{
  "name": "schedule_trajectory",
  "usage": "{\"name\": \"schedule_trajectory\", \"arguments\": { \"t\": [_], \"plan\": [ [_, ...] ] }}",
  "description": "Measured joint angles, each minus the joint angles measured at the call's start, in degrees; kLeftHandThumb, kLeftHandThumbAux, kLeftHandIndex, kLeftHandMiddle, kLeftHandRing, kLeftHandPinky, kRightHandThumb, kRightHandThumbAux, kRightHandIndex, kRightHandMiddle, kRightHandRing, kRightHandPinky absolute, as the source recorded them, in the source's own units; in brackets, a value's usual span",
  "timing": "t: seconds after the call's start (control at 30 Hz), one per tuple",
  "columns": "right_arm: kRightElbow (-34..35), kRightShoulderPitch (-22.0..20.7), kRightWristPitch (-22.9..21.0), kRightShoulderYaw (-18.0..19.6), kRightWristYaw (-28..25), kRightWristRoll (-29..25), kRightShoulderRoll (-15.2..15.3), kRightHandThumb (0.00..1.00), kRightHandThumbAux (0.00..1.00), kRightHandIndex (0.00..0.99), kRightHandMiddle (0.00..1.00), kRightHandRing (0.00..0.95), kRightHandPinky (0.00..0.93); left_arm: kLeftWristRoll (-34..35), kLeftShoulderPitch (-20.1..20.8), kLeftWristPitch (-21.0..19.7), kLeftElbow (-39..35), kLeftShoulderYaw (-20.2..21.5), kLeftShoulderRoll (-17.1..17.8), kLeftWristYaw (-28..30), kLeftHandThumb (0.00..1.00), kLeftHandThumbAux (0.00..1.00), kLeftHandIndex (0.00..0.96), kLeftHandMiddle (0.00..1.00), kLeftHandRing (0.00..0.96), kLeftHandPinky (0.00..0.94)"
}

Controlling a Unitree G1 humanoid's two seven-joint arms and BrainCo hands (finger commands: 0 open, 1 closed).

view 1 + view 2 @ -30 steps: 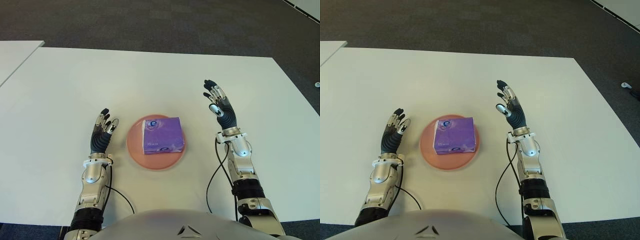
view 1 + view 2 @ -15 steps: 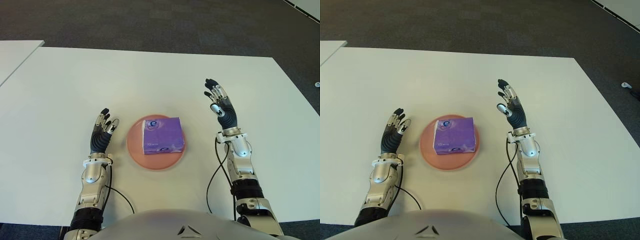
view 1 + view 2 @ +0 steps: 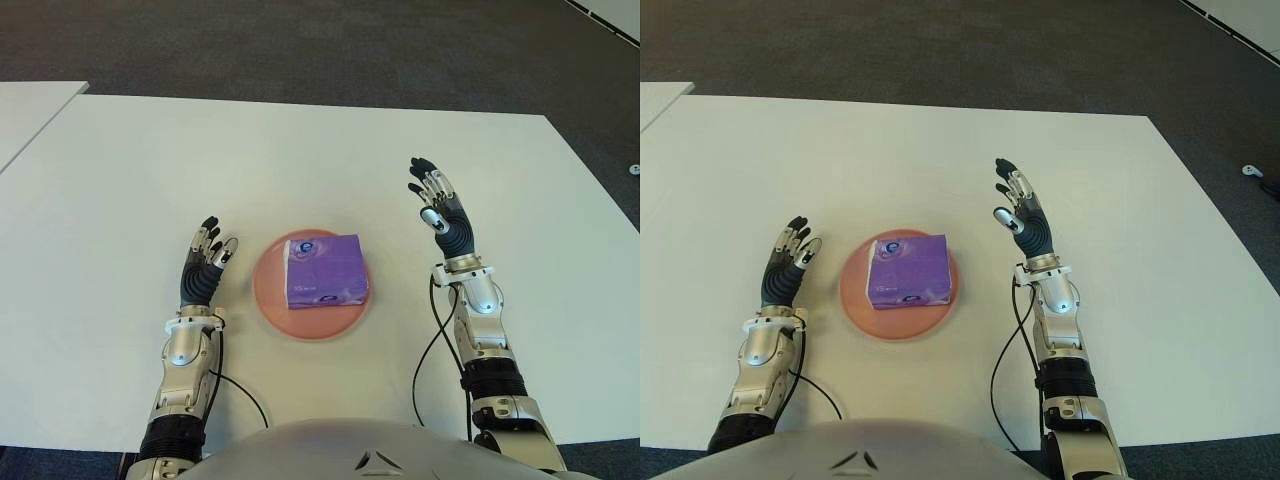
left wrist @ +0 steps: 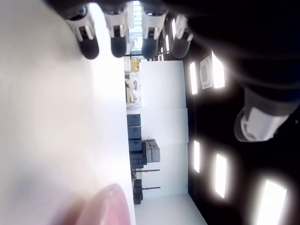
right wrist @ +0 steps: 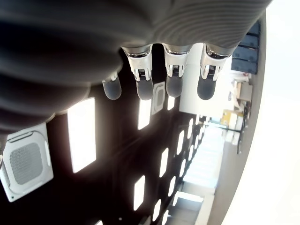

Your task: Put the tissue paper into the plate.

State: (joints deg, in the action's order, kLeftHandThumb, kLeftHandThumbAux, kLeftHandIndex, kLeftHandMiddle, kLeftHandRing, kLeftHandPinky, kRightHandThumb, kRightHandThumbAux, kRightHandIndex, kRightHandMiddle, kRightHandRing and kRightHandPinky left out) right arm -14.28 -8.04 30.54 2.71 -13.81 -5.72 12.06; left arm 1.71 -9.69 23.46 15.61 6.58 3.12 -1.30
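Note:
A purple pack of tissue paper [image 3: 325, 270] lies on the round pink plate [image 3: 270, 300] near the table's front middle. My left hand [image 3: 207, 262] shows to the left of the plate, its fingers [image 4: 118, 43] stretched out and holding nothing. To the right of the plate my right hand [image 3: 438, 205] is raised with fingers [image 5: 172, 79] spread and nothing in it. Neither hand touches the pack or the plate.
The white table [image 3: 300, 160] stretches wide behind and beside the plate. A second white table edge [image 3: 25, 110] shows at the far left. Dark carpet [image 3: 300, 40] lies beyond the far edge. Black cables [image 3: 435, 340] run from both forearms.

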Motion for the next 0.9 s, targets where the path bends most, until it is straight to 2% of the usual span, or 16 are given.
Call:
{"name": "schedule_trajectory", "arguments": {
  "t": [0.13, 0.17, 0.27, 0.43, 0.67, 0.9],
  "plan": [
    [0.0, 0.0, 0.0, 0.0, 0.0, 0.0, -0.1, 0.0, 0.362, 0.0, 0.0, 0.0, 0.0, 0.0, 0.1, 0.0, 0.0, 0.0, 0.1, 0.0, 0.0, 0.501, 0.0, 0.0, 0.0, 0.0],
    [0.0, 0.0, -0.1, 0.0, 0.0, 0.0, -0.1, 0.0, 0.417, 0.0, 0.0, 0.0, 0.0, 0.0, 0.1, 0.0, 0.1, 0.0, 0.1, 0.0, 0.0, 0.501, 0.0, 0.0, 0.0, 0.0],
    [-3.2, 1.1, -3.2, -0.1, 0.6, -2.3, -3.8, 0.0, 0.486, 0.0, 0.0, 0.0, 0.0, 0.0, 0.2, -0.1, 0.1, 0.0, 0.2, 0.0, 0.0, 0.5, 0.0, 0.0, 0.0, 0.0],
    [-13.2, 2.6, -7.1, 0.1, 1.0, -3.9, -9.8, 0.0, 0.503, 0.0, 0.0, 0.0, 0.0, 0.0, 0.7, 0.5, 0.0, 0.0, 0.3, 0.0, 0.0, 0.502, 0.0, 0.0, 0.0, 0.0],
    [-19.8, -1.3, -6.0, 1.2, 1.4, -3.9, -12.1, 0.0, 0.516, 0.0, 0.0, 0.0, 0.0, 0.0, 0.7, 0.1, 0.3, -0.1, 0.3, 0.0, 0.0, 0.5, 0.0, 0.0, 0.0, 0.0],
    [-21.6, -1.8, -2.0, 1.1, 4.9, -1.7, -13.5, 0.0, 0.539, 0.0, 0.0, 0.0, 0.0, 0.0, 0.5, 0.0, 0.3, 0.1, 0.4, 0.0, 0.0, 0.501, 0.0, 0.0, 0.0, 0.0]
  ]
}}
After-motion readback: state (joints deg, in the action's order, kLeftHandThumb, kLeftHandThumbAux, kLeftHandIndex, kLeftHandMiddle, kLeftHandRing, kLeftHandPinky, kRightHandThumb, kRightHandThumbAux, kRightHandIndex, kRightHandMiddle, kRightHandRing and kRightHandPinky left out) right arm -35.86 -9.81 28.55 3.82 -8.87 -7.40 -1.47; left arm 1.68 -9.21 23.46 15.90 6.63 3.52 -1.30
